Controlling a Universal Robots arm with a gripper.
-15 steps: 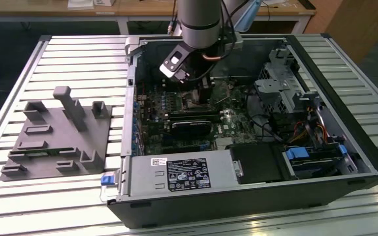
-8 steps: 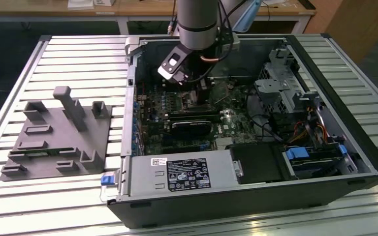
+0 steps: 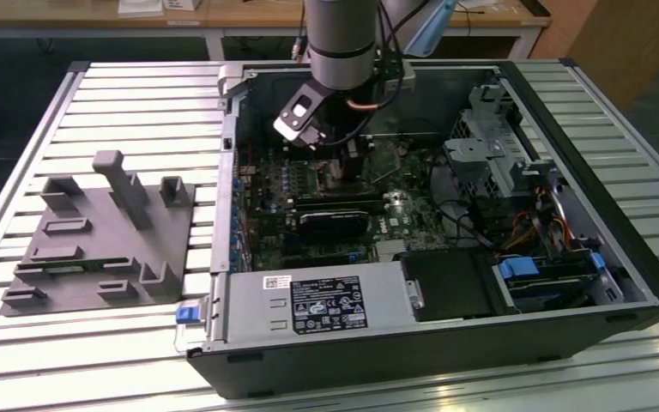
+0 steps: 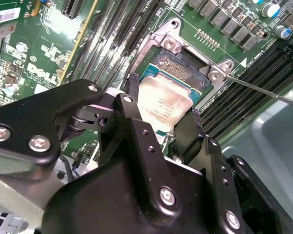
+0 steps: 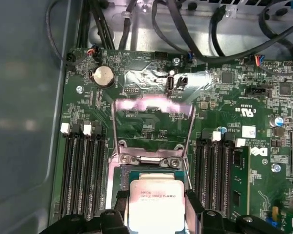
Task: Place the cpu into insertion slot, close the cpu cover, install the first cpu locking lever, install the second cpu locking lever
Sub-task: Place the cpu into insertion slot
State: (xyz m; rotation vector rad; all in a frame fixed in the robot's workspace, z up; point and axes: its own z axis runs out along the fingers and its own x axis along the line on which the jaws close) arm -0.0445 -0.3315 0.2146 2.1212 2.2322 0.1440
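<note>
- Grey slatted metal table (image 3: 135,94) holds the open black computer case (image 3: 421,352).
- My black gripper (image 4: 164,102) squeezes the small flat square silvery cpu (image 5: 156,200) from both sides.
- I see the chip right over the dark square insertion slot (image 4: 179,68) on the green circuit board (image 5: 151,112); I cannot tell if they touch.

A slatted metal table (image 3: 123,112) catches bright light, its ribs gleaming pale in the exterior view. Beyond it a wooden bench (image 3: 250,19) stands on white legs (image 3: 213,45) over a dark floor (image 3: 21,64). A brown wooden panel (image 3: 633,51) rises at the exterior view's right.
</note>
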